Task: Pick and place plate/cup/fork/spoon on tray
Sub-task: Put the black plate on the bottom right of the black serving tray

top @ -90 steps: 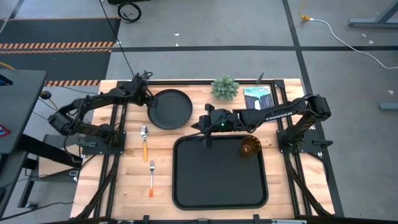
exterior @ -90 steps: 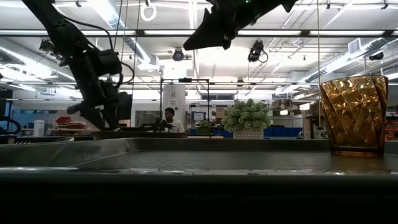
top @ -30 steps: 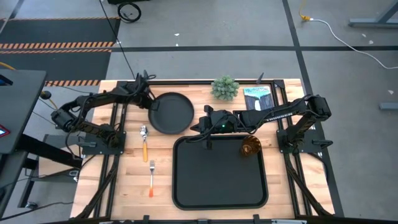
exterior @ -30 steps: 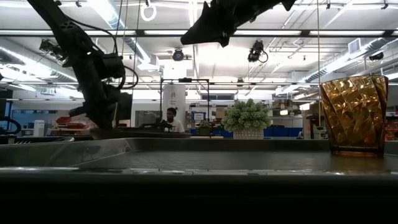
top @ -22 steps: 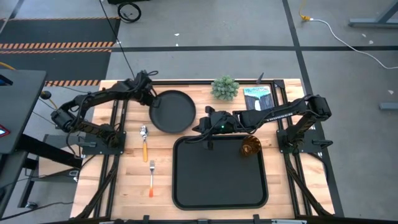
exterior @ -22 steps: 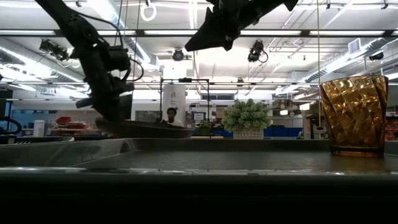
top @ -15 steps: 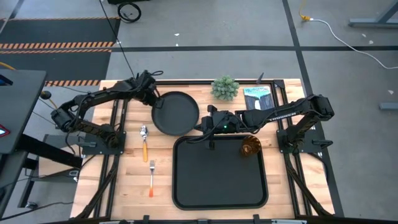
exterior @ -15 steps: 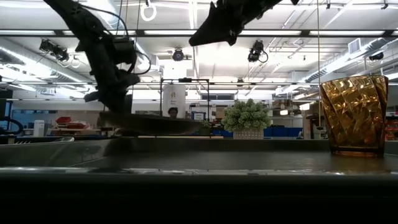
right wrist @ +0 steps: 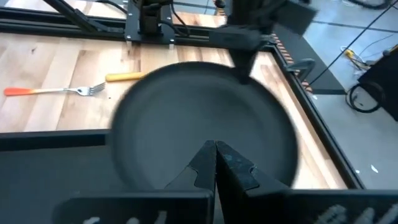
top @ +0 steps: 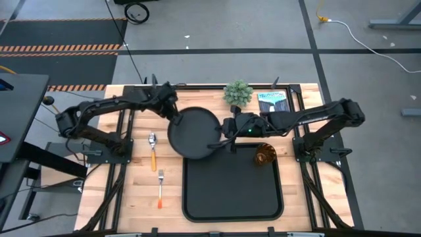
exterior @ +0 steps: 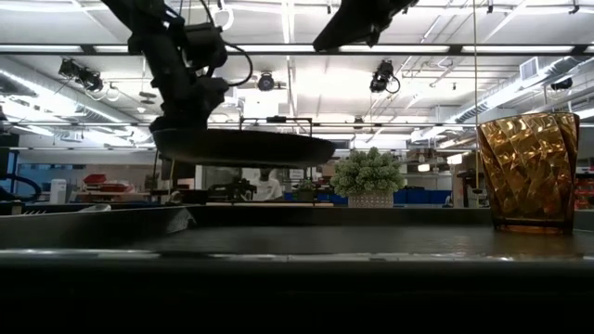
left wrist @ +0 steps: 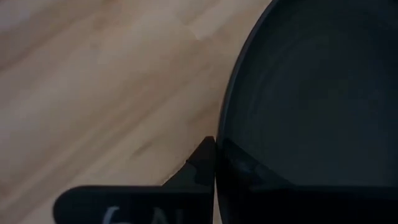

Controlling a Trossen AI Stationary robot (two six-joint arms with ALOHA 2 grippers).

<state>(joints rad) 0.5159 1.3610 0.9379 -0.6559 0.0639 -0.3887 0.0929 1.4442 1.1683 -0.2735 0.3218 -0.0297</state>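
Observation:
The round black plate (top: 193,133) hangs in the air over the far left corner of the black tray (top: 233,191), with my left gripper (top: 172,112) shut on its rim. In the low view the plate (exterior: 243,147) is level and well above the tray. The amber cup (top: 265,155) stands upright in the tray's far right corner. The spoon (top: 152,150) and the fork (top: 160,187) lie flat on the wood, left of the tray. My right gripper (top: 222,137) is shut on nothing, hovering by the plate's right rim. My left gripper holds the plate by its far left rim (left wrist: 222,134). One finger (left wrist: 200,167) shows just outside the rim, and the other shows just inside it. The fingers come from above, pointing down. The plate hangs level and clear of table and tray.
A small potted plant (top: 237,93) and a blue booklet (top: 272,103) stand at the table's far edge, behind the tray. Bare wood lies left of the tray around the cutlery. A person shows in the room beyond the table.
My left gripper has risen and carried the plate toward the table's right and near edges, from flat on the wood to hanging level over the tray's far left corner. My right gripper has drawn back a little toward the right edge.

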